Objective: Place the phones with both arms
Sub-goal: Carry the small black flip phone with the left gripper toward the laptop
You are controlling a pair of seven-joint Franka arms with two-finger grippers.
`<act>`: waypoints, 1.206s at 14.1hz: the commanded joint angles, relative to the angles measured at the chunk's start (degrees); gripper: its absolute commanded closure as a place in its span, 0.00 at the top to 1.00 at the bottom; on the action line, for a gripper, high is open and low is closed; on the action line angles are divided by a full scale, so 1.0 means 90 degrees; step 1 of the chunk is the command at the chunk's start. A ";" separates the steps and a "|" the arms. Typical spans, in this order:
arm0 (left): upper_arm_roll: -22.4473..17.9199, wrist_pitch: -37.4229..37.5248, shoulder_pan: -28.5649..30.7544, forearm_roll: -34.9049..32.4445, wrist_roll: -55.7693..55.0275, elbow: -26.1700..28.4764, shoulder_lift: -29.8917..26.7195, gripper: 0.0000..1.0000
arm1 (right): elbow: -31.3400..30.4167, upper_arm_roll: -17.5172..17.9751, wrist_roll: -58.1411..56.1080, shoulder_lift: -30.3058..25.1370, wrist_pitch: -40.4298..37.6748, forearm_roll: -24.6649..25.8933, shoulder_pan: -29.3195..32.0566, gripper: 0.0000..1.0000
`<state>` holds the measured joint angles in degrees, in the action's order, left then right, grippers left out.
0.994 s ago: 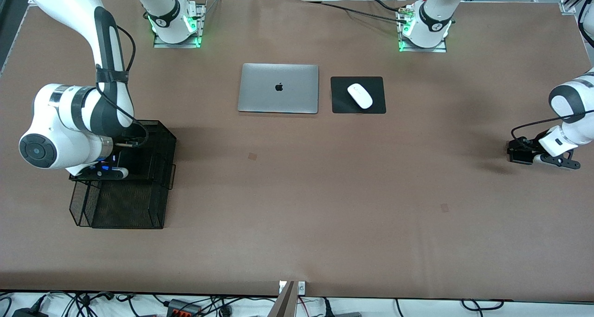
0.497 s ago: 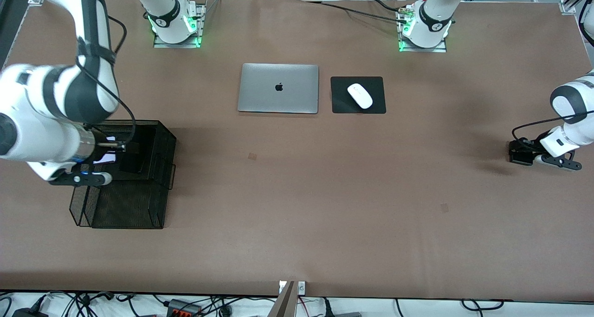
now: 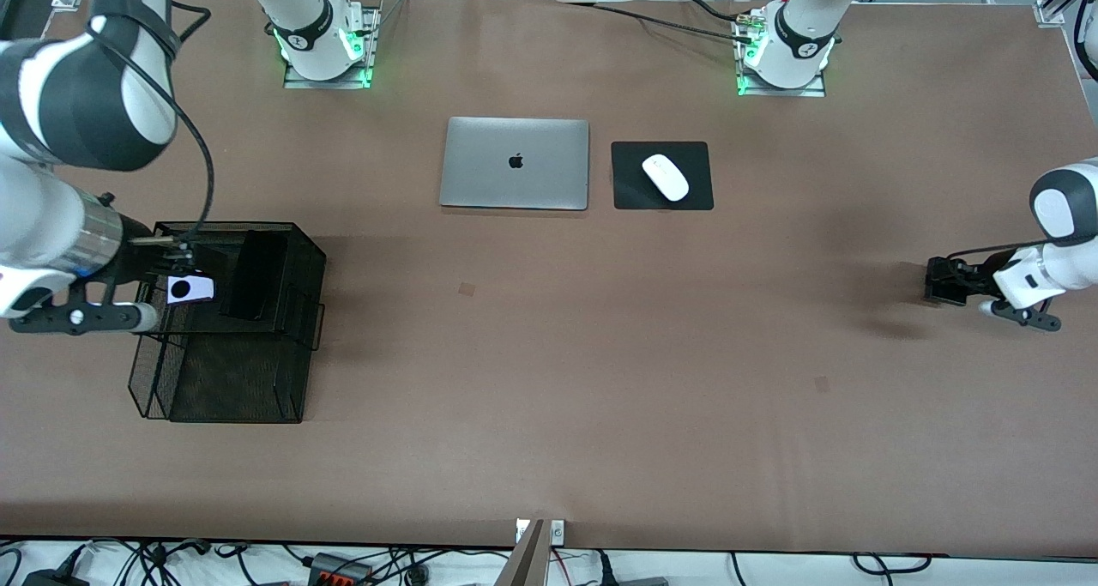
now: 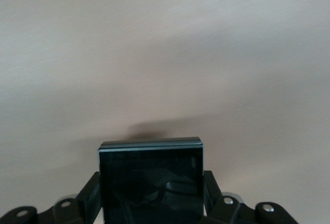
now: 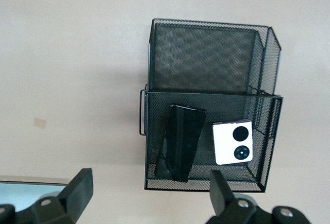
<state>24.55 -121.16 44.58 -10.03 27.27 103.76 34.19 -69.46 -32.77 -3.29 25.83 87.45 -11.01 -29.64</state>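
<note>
A black mesh basket [image 3: 257,397] stands at the right arm's end of the table. In its upper compartment lie the lavender phone [image 3: 190,289] with two black circles and the long black phone [image 3: 254,286], side by side. Both show in the right wrist view, the lavender phone [image 5: 233,141] and the long black one [image 5: 180,142], in the basket [image 5: 206,54]. My right gripper [image 3: 171,260] is open and empty above the basket, and it shows in its own view [image 5: 149,185]. My left gripper [image 3: 952,279] is shut on the small squarish black phone [image 4: 150,167] low over bare table at the left arm's end.
A closed silver laptop [image 3: 515,164] lies in the middle of the table near the arm bases. A white mouse [image 3: 666,177] sits on a black pad [image 3: 635,196] beside it. The basket's lower compartment [image 3: 232,380] holds nothing visible.
My right arm has risen and drawn back from the basket, uncovering the lavender phone lying inside. My left gripper has shifted slightly toward the table's middle with the small black phone.
</note>
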 commanded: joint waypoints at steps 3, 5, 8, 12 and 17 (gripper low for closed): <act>0.1603 0.1702 -0.0012 -0.0077 -0.2427 -0.0493 -0.0078 0.25 | 0.0012 -0.0002 -0.0122 -0.0351 -0.0156 -0.0046 0.0070 1.00; 0.2346 0.1812 -0.0050 -0.0077 -0.3883 -0.0493 -0.0068 0.25 | -0.0026 -0.0002 -0.0103 -0.0438 -0.0166 -0.0037 0.0051 1.00; 0.2838 0.1812 -0.0750 -0.0058 -0.5741 -0.0795 0.0039 0.25 | -0.0134 0.0018 -0.0073 -0.0487 -0.0166 -0.0017 0.0002 1.00; 0.2809 0.1725 -0.2078 0.0645 -0.7217 -0.1760 0.0662 0.24 | -0.0183 0.0018 -0.0093 -0.0487 -0.0156 -0.0017 0.0032 1.00; 0.2537 0.1062 -0.4070 0.0636 -0.9257 -0.3381 0.1669 0.24 | -0.0183 0.0018 -0.0074 -0.0478 -0.0156 -0.0037 0.0032 1.00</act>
<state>49.56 -111.01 14.91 -4.45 -49.28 82.03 44.55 -70.08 -32.90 -3.30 22.76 86.48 -11.01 -29.39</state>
